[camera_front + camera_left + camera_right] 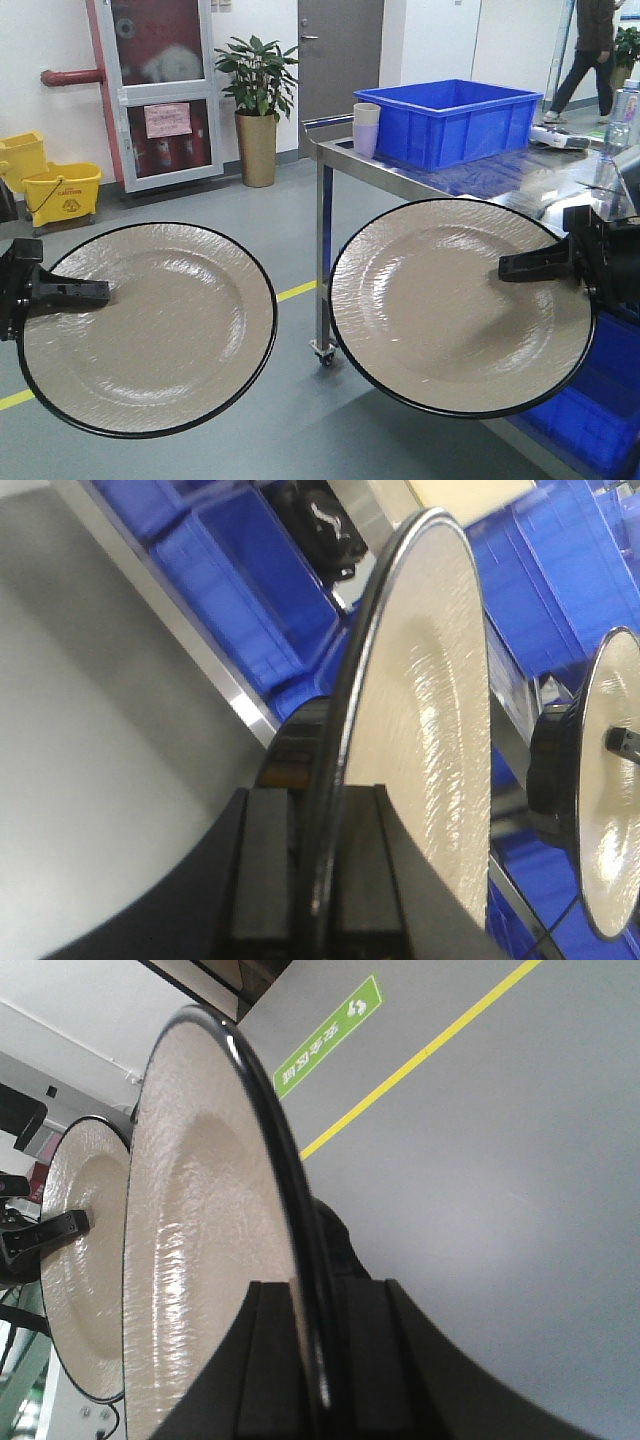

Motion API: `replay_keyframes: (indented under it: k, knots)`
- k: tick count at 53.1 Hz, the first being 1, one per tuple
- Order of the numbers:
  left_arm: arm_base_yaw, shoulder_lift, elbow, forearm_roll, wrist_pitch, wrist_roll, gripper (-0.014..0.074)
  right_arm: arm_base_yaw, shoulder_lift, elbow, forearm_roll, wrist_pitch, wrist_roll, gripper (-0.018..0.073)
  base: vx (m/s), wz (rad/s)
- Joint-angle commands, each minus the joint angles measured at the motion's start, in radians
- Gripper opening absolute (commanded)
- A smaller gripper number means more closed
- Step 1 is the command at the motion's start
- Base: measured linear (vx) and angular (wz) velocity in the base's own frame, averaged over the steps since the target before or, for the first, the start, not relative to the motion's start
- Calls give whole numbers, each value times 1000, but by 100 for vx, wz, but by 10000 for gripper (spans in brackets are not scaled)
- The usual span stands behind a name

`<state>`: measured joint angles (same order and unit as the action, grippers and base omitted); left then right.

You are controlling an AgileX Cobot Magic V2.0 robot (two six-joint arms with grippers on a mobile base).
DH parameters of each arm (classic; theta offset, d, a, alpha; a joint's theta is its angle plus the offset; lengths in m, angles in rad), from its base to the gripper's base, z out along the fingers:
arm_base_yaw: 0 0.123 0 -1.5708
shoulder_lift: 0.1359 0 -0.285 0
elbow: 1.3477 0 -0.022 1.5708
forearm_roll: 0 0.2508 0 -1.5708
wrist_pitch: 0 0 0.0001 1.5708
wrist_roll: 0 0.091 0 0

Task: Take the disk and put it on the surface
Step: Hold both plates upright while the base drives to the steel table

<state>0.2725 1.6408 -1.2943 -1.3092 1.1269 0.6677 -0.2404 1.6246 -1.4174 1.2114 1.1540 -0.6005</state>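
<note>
Nearest to us are two pale disks with black rims, both held in the air above the grey floor (300,410). The left disk (150,325) hangs at the near left, clamped at its left rim by the left gripper (72,292). The left wrist view shows the jaws closed on that rim, one finger on each face. The right disk (455,310) sits just to its right, pinched at its right rim by the right gripper (530,265), and the right wrist view shows the same bite on the edge. The two rims are near each other but apart.

We see no dark taped surface in any view. Only a steel table (420,178) with a blue crate (450,120) stands at the far right. We therefore judge this to be the carrying stage, with the placing yet to come.

Each disk is held by one edge only, and the glaze looks slick, so we should move slowly and without jerks or the disk may pivot in the jaws. We should keep the gap between the rims and steer the right disk clear of the steel table. Once over the surface, we lower each disk until its underside rests flat. Only then do we let the jaws part, and we draw back sideways, away from the rim.
</note>
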Motion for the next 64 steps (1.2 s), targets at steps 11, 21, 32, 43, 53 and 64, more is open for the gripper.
replay_keyframes:
  k: [11,21,32,43,53,64]
  knots:
    - [-3,-51,-37,-139,24,-16,-6,-4,-53,-31,132,1,8,-9,52,-5]
    - [-3,-51,-37,-139,24,-16,-6,-4,-53,-31,132,1,8,-9,51,-13]
    - [-3,-51,-37,-139,24,-16,-6,-4,-53,-31,132,1,8,-9,48,-25]
    - [-3,-51,-37,-139,24,-16,-6,-4,-53,-31,132,1,8,-9,45,-37]
    - [-3,-51,-37,-139,23,-16,-6,-4,-53,-31,134,0,8,-9,43,-47]
    - [-3,-51,-37,-139,23,-16,-6,-4,-53,-31,135,0,8,-9,38,-61]
